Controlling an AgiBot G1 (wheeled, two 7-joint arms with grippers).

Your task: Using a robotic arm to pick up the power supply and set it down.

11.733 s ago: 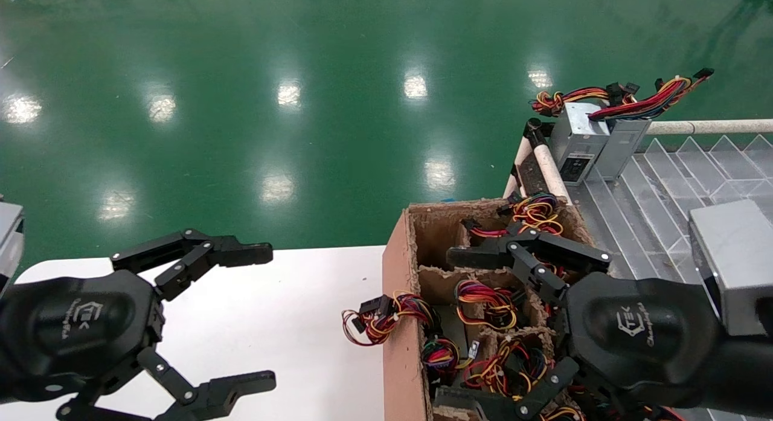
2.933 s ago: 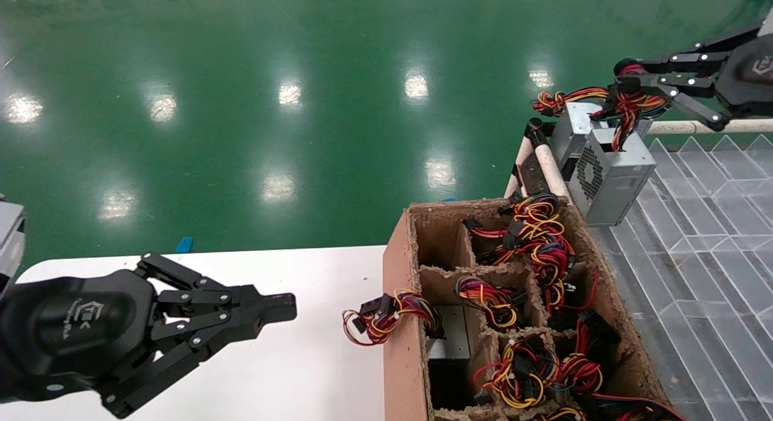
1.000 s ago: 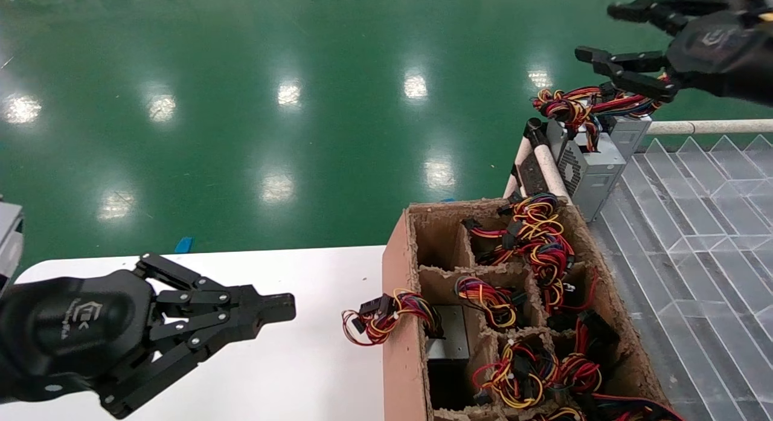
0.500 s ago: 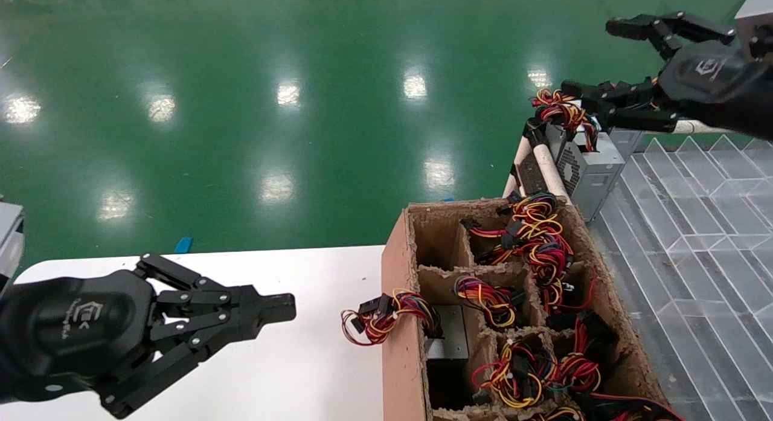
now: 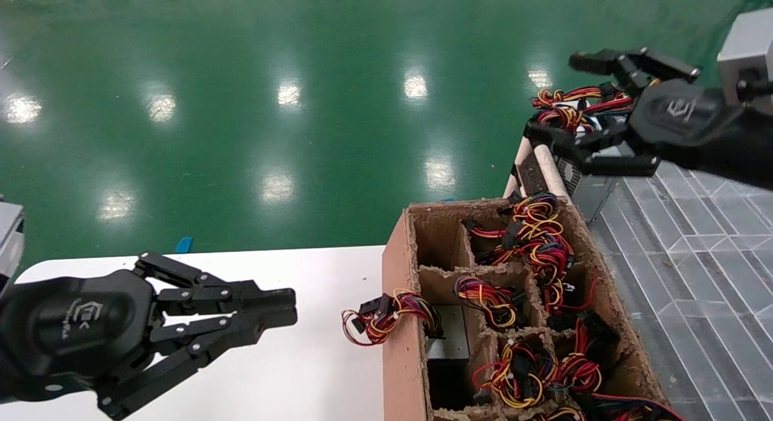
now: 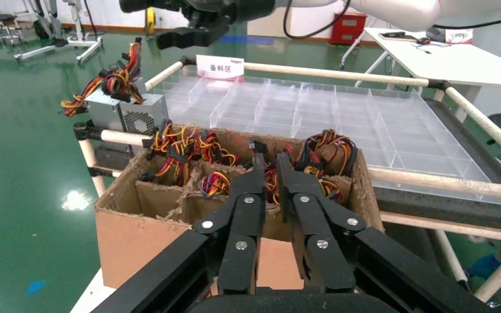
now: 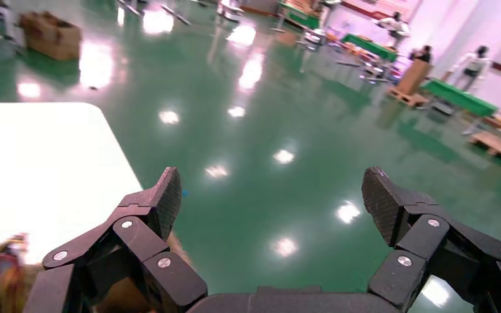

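The grey power supply [image 5: 590, 191] stands at the far left corner of the clear tray [image 5: 694, 240], its coloured wire bundle [image 5: 558, 104] on top. It also shows in the left wrist view, power supply [image 6: 140, 117] with its vent side facing the camera. My right gripper [image 5: 558, 98] hovers open just above the supply and wires and partly hides them. Nothing lies between its fingers [image 7: 160, 199], which show only green floor. My left gripper [image 5: 291, 306] is held well above the white table [image 5: 302, 372], empty, its fingers [image 6: 256, 176] only a narrow gap apart.
A torn cardboard box [image 5: 398, 300] with compartments of wired units stands between table and tray. One wire bundle [image 5: 380, 318] hangs over its side. Pipe rails [image 5: 546, 164] frame the tray. A second grey unit [image 6: 104, 109] stands beside the supply. Green floor lies beyond.
My right gripper, which let go of the wires earlier, has moved from above the box and risen slightly, over the supply, still open. The left gripper's fingers have nearly closed.
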